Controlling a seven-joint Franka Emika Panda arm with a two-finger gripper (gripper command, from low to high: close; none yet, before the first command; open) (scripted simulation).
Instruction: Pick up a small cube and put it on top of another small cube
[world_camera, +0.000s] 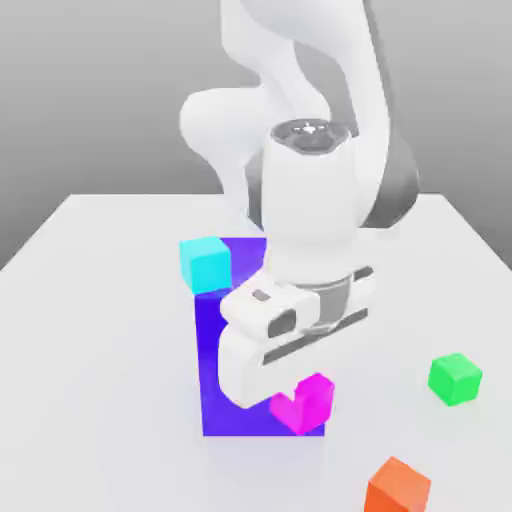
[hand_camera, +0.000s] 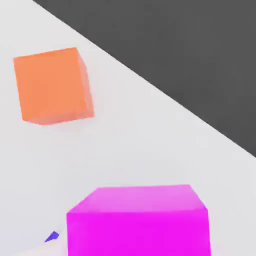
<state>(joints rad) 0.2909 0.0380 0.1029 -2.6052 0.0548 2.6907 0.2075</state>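
The small cube (world_camera: 305, 405), bright magenta-pink, sits right at the lower tip of my gripper (world_camera: 283, 392), in front of the near edge of the big blue-violet block (world_camera: 225, 350). The white hand covers the cube's upper left corner, and the gripper is shut on the cube. In the hand view the small cube (hand_camera: 137, 222) looms very close, with the white table beyond it. A cyan cube (world_camera: 205, 263) stands at the block's far corner.
A green cube (world_camera: 455, 379) rests on the white table (world_camera: 100, 330) toward the exterior view's right. An orange cube (world_camera: 397, 487) lies near the front edge, and the hand view also shows this orange cube (hand_camera: 52, 85), near the table's edge. The arm towers over the table's middle.
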